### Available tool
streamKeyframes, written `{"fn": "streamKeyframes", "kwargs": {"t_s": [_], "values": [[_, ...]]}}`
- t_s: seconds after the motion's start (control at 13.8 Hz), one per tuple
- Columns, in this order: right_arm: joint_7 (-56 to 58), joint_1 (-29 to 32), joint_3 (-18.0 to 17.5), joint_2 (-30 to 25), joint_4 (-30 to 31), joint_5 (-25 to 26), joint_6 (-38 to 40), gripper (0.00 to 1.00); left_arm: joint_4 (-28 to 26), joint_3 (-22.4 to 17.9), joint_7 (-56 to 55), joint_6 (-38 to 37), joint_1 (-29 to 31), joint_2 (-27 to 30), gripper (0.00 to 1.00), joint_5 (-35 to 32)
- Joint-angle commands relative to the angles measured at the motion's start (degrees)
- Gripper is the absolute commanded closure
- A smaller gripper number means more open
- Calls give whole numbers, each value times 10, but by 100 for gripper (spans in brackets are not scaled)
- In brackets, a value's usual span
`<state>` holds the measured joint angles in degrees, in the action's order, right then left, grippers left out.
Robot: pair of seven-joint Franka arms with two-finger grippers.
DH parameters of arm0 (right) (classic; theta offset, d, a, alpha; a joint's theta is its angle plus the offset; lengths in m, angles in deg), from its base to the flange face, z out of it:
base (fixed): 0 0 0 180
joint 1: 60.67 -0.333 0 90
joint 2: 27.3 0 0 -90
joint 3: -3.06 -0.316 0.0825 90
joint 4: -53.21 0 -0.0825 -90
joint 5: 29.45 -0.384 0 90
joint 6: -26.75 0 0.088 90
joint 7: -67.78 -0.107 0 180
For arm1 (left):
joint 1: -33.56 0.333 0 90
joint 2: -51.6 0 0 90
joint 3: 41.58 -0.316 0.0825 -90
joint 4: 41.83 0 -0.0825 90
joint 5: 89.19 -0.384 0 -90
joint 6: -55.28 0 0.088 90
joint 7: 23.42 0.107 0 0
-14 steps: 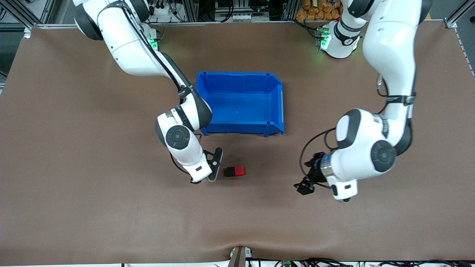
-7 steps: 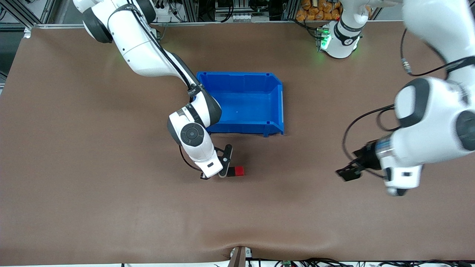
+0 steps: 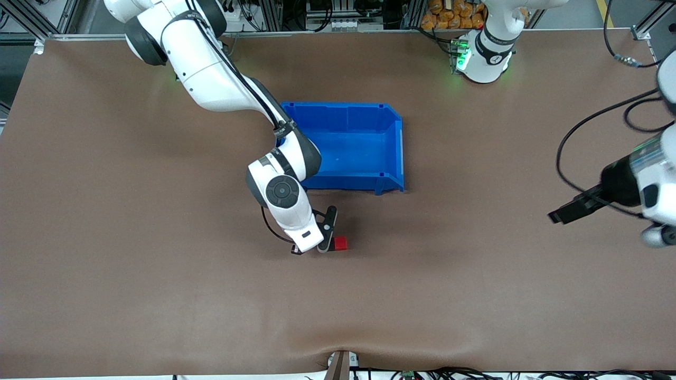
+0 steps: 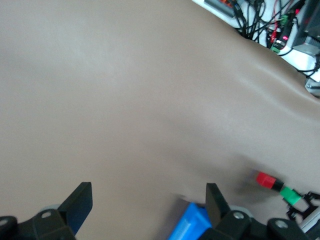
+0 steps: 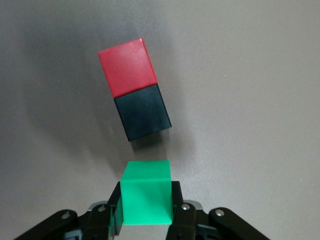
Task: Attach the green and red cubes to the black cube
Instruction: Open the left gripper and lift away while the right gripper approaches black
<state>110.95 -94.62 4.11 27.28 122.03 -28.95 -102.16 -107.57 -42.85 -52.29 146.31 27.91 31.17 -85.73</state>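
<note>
On counter (image 3: 158,264), nearer front camera than blue bin (image 3: 393,153): red cube (image 5: 127,67) joined face to face with black cube (image 5: 142,112), pair lying flat. Green cube (image 5: 147,191) clamped between fingers of right gripper (image 5: 147,210), just beside black cube's free face, small gap visible, slightly out of line with pair. Left gripper (image 4: 145,202) up over bare counter toward left arm's end, well apart from cubes, fingers spread, holding nothing.
</note>
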Motion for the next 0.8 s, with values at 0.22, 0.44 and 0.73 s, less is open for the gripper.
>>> {"fn": "streamKeyframes", "kwargs": {"t_s": [0.22, 0.44, 0.73], "values": [[-16, -6, 4, 34, -49, 13, 4, 100, -27, -25, 154, -58, -3, 57, 0, -23], [-17, -9, 3, 43, -60, 13, 2, 100, -33, -25, 241, -78, -2, 72, 0, -23], [-17, -12, 3, 47, -65, 13, 2, 100, -42, -21, 392, -78, 54, 75, 0, -15]]}}
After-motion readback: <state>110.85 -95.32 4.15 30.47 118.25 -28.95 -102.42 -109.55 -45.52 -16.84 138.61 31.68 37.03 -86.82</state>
